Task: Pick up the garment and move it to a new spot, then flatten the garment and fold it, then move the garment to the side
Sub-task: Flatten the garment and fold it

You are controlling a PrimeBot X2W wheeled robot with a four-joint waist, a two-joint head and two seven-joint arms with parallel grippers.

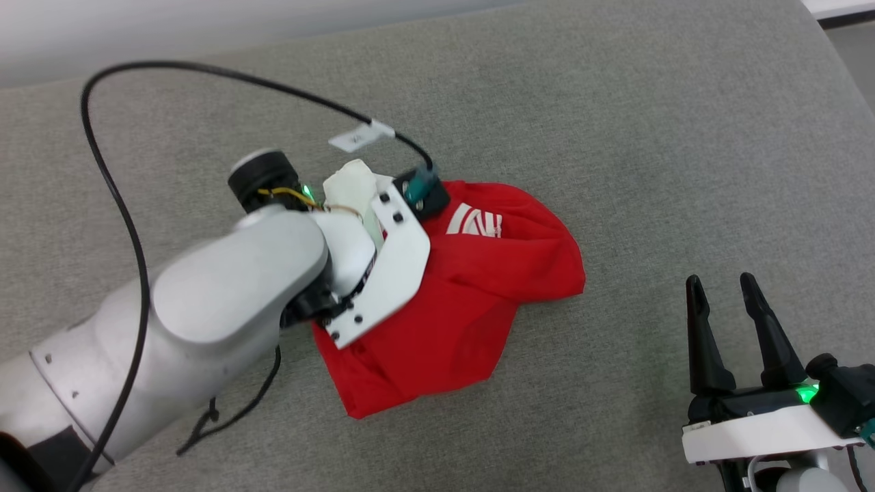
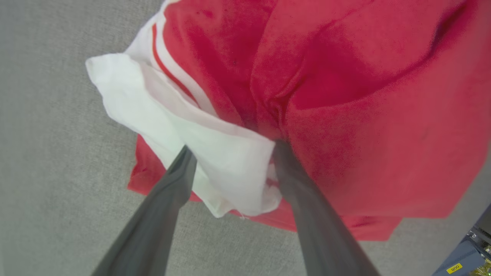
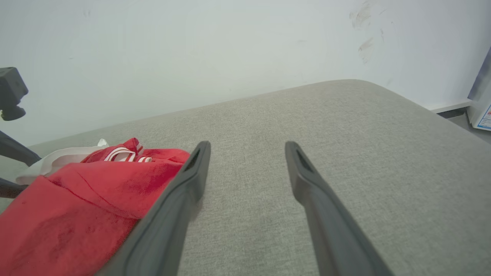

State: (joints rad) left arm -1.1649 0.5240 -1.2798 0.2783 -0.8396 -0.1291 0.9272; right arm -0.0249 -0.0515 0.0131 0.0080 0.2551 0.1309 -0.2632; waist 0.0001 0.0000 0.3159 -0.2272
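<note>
The crumpled red soft-fabric jersey with white short sleeves [image 1: 478, 287] lay bunched in a heap near the middle of the wide grey woven-fabric cushion [image 1: 615, 137], resting directly on its surface. A band of red-and-white striped trim [image 1: 475, 222] showed on the side of the heap facing the cushion's far edge. One white sleeve [image 1: 352, 181] stuck out toward the cushion's left.

The left gripper [image 2: 233, 147] was down at the cushion's middle, under the pale silver forearm [image 1: 225, 294]. Its two long dark fingers [image 2: 168, 191] stood spread as wide as they go. The wrist view showed them straddling the folded white sleeve [image 2: 172, 115], which bulged between them. One finger rested against the sleeve's outer fold and the other sat where the white cloth met the red. The jaws were not pinched together on the fabric.

The right gripper [image 1: 721, 280] hung over the cushion's near right part, apart from the jersey [image 3: 76, 199]. Its fingers were equally wide apart and had nothing between them but bare grey cushion [image 3: 345, 134]. A thin black cable [image 1: 102, 171] looped above the cushion's left part.
</note>
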